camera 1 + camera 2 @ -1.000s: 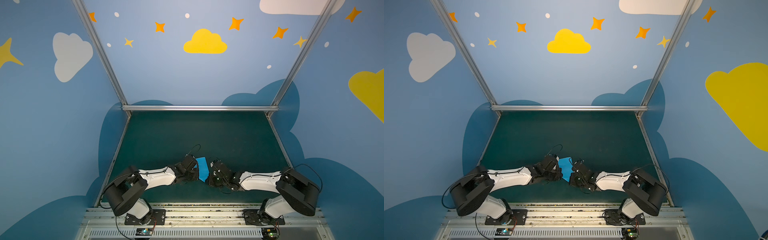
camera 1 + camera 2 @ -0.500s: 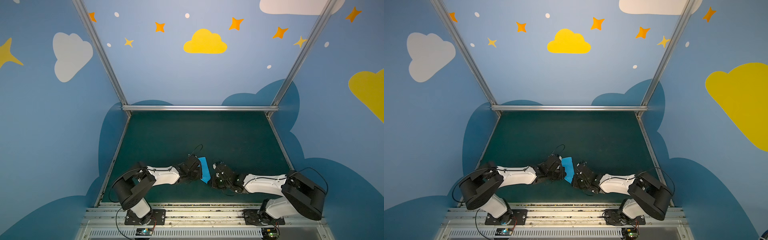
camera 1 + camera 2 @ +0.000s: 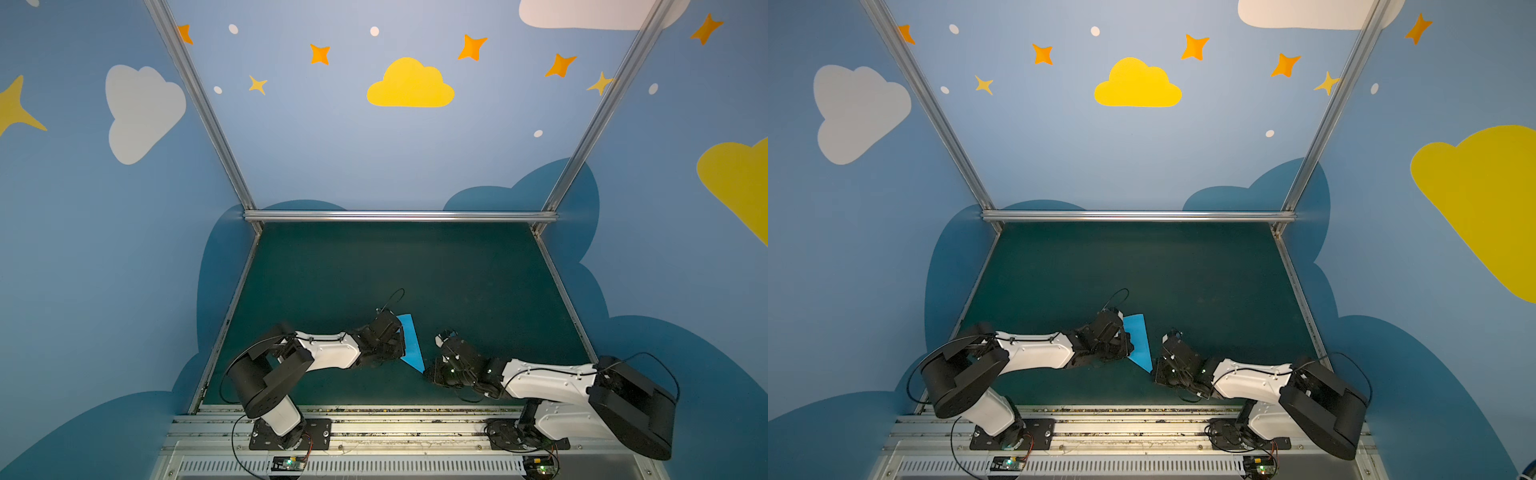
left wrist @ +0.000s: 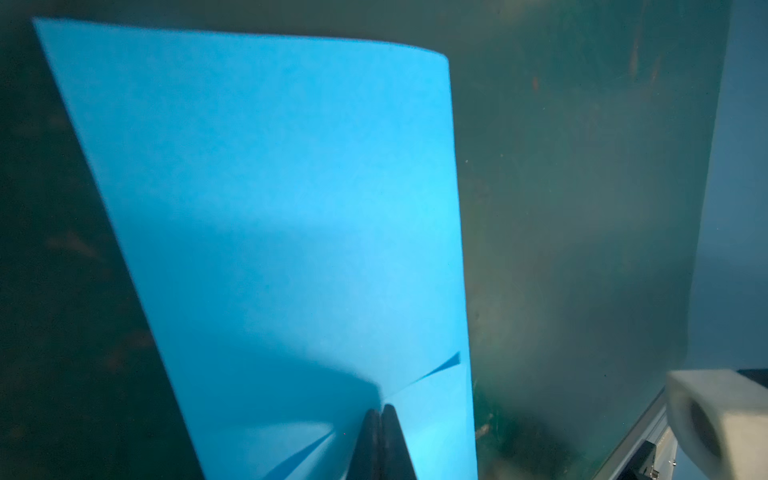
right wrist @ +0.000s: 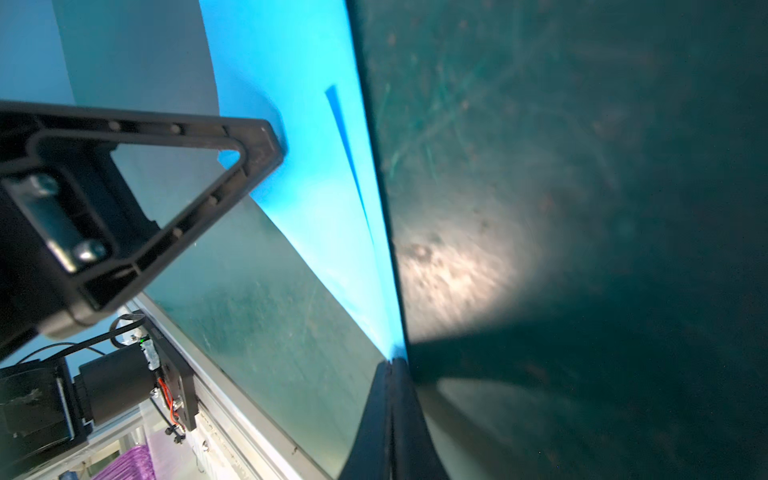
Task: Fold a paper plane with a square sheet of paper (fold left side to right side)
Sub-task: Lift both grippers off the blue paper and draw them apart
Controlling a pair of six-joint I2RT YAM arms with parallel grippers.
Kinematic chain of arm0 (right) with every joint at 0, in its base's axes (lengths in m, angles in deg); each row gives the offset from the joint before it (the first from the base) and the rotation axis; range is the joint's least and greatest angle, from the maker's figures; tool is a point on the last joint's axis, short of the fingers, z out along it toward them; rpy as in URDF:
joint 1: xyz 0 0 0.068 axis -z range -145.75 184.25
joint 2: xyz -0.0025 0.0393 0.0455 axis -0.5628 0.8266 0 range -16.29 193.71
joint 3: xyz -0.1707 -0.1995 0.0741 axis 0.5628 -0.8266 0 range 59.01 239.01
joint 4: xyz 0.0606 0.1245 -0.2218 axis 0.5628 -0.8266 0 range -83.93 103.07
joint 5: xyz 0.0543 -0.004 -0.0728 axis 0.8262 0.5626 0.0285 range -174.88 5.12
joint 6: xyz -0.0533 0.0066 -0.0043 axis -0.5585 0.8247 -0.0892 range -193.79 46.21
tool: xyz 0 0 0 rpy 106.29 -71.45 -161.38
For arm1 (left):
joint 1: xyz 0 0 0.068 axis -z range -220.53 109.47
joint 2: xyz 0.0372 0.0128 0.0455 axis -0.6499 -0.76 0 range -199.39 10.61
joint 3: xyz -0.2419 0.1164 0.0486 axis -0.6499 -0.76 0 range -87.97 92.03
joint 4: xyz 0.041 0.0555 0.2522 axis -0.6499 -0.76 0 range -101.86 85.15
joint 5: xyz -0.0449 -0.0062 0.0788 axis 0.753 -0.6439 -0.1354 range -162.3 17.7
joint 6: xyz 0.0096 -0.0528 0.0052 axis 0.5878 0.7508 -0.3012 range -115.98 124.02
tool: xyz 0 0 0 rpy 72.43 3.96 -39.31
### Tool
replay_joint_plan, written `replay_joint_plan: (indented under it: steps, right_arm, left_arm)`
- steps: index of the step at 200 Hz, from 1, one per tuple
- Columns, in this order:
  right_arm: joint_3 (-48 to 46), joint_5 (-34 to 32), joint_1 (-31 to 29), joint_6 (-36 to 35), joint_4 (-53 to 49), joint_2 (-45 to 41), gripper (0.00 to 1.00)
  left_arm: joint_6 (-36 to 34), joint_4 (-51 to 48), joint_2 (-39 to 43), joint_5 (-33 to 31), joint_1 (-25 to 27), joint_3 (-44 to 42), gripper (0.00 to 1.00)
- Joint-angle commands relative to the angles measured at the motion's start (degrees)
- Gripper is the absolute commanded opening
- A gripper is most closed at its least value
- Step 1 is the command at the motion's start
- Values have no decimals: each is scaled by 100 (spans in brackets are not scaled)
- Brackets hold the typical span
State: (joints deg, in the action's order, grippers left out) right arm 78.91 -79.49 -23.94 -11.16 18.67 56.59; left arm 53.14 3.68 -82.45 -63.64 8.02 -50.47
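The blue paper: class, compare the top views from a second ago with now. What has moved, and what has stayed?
The right gripper slid back along the folded blue paper to its near pointed tip, baring more of it. Both grippers stayed shut; the left gripper still presses on the paper, which barely shifted.

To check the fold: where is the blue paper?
In both top views, the sky-blue paper sits front-centre on the mat, between the left gripper and right gripper.
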Motion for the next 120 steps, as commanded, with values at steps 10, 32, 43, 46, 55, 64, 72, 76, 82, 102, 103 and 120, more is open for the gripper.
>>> replay_joint_plan:
  steps: [10, 32, 43, 46, 55, 64, 72, 76, 82, 102, 103, 120]
  right_arm:
    - [-503, -291, -16, 202, -1410, -102, 0]
    - [-547, -386, 34, 266, -1718, -436, 0]
    - [-557, -450, 58, 296, -1856, -661, 0]
    - [-553, -459, 66, 282, -1898, -732, 0]
    - [-515, -464, 110, 227, -2017, -930, 0]
    - [-475, -468, 146, 187, -2120, -1125, 0]
    - [-452, -473, 175, 133, -2158, -1293, 0]
    - [-434, -480, 189, 119, -2180, -1368, 0]
    - [-400, -500, 211, 103, -2231, -1481, 0]
    - [-289, -497, 346, -38, -2313, -1725, 2]
    - [-278, -496, 358, -44, -2316, -1734, 3]
    - [-153, -372, 537, -217, -2304, -1745, 15]
  left_arm:
    - [50, -570, -295, -265, 14, -234, 4]
    - [101, -582, -212, -282, 14, -267, 4]
    - [116, -581, -139, -263, 9, -274, 4]
    - [111, -581, -116, -256, 8, -270, 4]
    - [76, -621, -27, -222, 15, -232, 4]
    - [-21, -670, 94, -169, 14, -169, 4]
    - [-96, -764, 231, -146, 13, -82, 4]
    - [-146, -829, 295, -138, 5, -33, 4]
    - [-218, -952, 417, -137, -11, 56, 6]
    - [-403, -1418, 874, -219, -84, 317, 17]
    - [-403, -1448, 893, -235, -83, 327, 18]
    - [-441, -1899, 1227, -410, -269, 508, 34]
